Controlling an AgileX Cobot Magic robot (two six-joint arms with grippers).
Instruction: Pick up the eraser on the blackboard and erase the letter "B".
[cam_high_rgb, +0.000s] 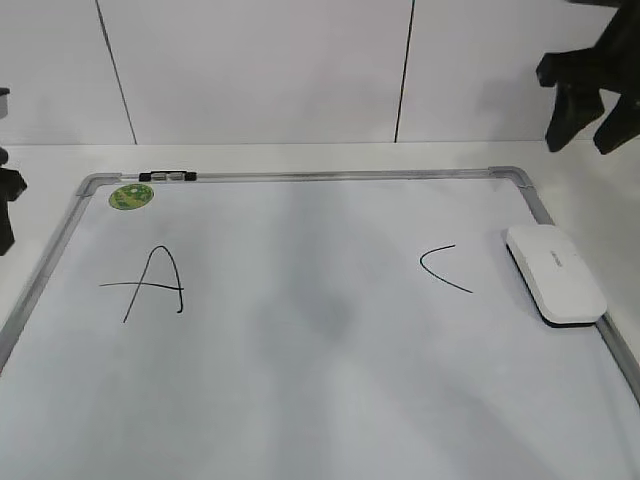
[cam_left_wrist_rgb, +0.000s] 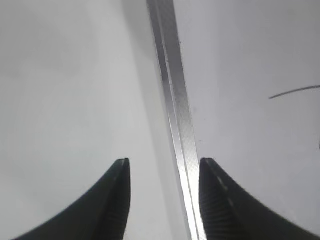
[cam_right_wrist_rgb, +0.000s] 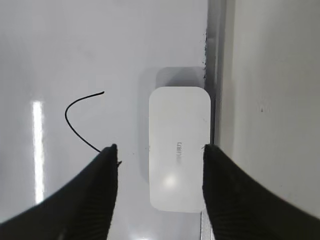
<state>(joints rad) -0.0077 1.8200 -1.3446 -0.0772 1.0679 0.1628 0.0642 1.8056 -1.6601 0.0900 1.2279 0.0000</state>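
On the right edge of the whiteboard (cam_high_rgb: 300, 330), the eraser (cam_high_rgb: 555, 272) lies flat with its long side against the grey frame rail, just beside the black "C" (cam_high_rgb: 443, 268). No letter "B" shows anywhere; the middle of the board between the "A" (cam_high_rgb: 152, 283) and the "C" is bare apart from a faint grey smudge, so I judge the erasing either done or the letter absent.

The right end effector (cam_right_wrist_rgb: 159, 150) hangs above the eraser in its wrist view, fingers spread wide and holding nothing, 1 finger over the board side and 1 over the frame side. In the exterior view it sits high at the upper right, well clear of the board. The left end effector (cam_left_wrist_rgb: 162, 165) is also open and empty, straddling the left frame rail (cam_left_wrist_rgb: 175, 120) with a stroke of the "A" off to its right.

The eraser looks like a smooth, rigid plastic block, probably light and somewhat slippery on its rounded shell. The best hold is likely across its short width near the middle, where the sides run parallel. The obstacle is the rail: the eraser's outer side is touching or nearly touching it, which leaves little room for a finger there, and a finger may land on the rail.

A round green sticker (cam_high_rgb: 130, 196) and a small clip sit at the top left corner, well apart from the eraser. The white worktop (cam_high_rgb: 300, 155) beyond the frame shows nothing else nearby.
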